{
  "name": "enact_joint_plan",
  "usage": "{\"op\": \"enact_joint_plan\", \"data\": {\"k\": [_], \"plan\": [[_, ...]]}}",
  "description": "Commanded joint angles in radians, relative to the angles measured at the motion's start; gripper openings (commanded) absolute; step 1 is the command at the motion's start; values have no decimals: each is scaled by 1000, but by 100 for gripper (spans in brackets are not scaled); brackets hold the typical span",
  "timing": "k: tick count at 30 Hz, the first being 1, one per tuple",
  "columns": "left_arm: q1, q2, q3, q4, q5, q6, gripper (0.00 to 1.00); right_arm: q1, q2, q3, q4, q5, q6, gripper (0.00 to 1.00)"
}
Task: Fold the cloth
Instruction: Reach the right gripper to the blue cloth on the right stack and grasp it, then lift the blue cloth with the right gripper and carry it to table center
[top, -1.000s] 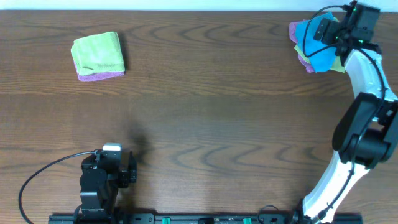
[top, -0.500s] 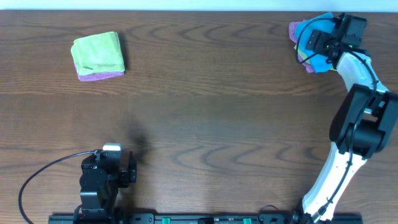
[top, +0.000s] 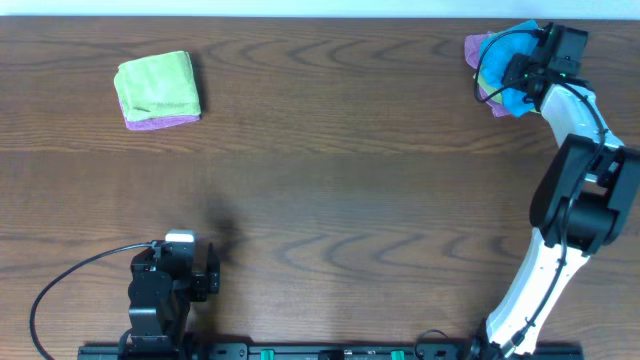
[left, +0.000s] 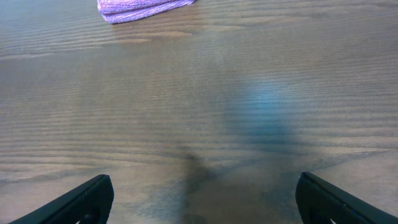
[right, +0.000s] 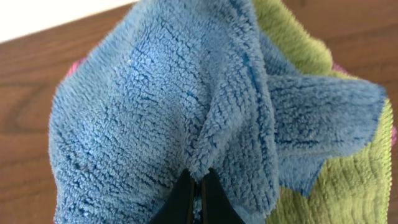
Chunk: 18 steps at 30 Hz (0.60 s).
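The bright blue cloth (top: 503, 62) lies crumpled on top of a pile at the far right corner of the table. In the right wrist view the cloth (right: 161, 118) fills the frame, bunched into a ridge. My right gripper (right: 198, 177) is shut on a pinch of that blue fabric; in the overhead view the right gripper (top: 522, 72) sits over the pile. My left gripper (left: 200, 199) is open above bare wood near the front left, far from the cloth, with nothing between its fingers (left: 87, 199).
A lime-green cloth (right: 348, 193) and a purple cloth (top: 478, 50) lie under the blue one. A folded green-over-purple stack (top: 158, 88) sits at the far left, its purple cloth (left: 143, 7) showing in the left wrist view. The table's far edge runs just behind the pile.
My right arm moved slightly left onto the pile and its gripper went from open to shut, pinching the blue cloth. The left arm has not moved.
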Motion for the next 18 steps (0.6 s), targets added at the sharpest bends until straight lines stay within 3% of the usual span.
{"op": "enact_joint_plan", "data": {"k": [1,10,18], "plan": [[-3,-6,-7,-5,-24,11,95,-2,-84,14,-30,-2,0,2],[-3,-6,-7,-5,-24,10,95,53,-330,14,-294,-2,-56,1],[-3,-6,-7,-5,-24,10,95,183,-552,14,-654,-15,-98,1]]}}
